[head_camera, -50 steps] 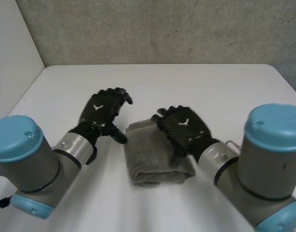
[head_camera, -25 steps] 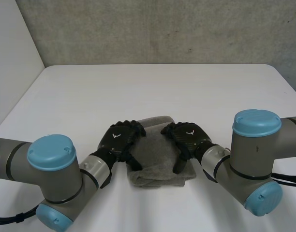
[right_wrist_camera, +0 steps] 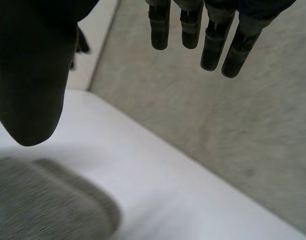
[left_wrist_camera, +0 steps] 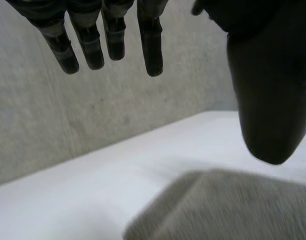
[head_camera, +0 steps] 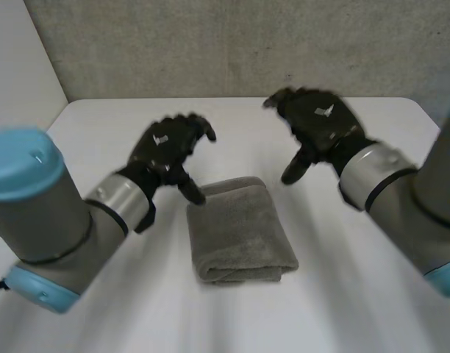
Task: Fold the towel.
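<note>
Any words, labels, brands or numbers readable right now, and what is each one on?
No words or numbers can be read.
Left hand: small white mark on its back, too blurred to make out.
Right hand: a similar white mark, also blurred.
Towel and table: plain, no label visible.

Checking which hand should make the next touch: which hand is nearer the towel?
Left. The left hand hovers beside the towel, at its far left corner, with the thumb tip close to it. The right hand is raised beyond the far right corner, clearly apart.
</note>
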